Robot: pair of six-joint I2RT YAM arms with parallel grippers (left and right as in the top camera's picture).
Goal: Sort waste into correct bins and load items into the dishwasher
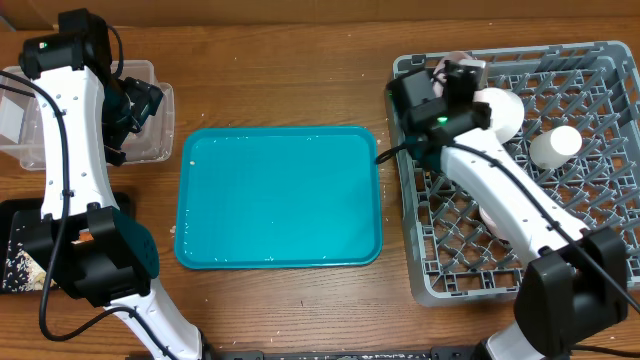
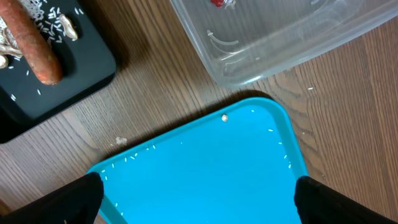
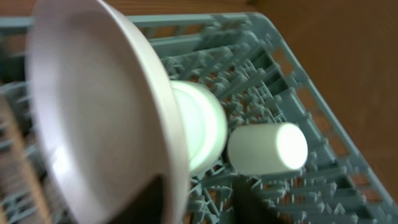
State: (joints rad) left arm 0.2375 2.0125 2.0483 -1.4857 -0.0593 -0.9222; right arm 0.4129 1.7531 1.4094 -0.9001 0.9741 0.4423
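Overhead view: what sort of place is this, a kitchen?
Probably a lab bench staged as a kitchen clean-up station: a plain wooden table, a grey dish rack with white dishes, a teal tray, a clear tub.

No text, label, brand, number or sign can be read on the teal tray (image 1: 280, 195), clear tub (image 2: 280, 43), black tray (image 2: 87, 68), rack (image 1: 600, 120) or plate (image 3: 93, 106).

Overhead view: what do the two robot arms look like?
Both the left arm and right arm have white, rounded link shells joined by bulky black joints. Black cables run along each, and a small green light glows near the right arm's wrist.
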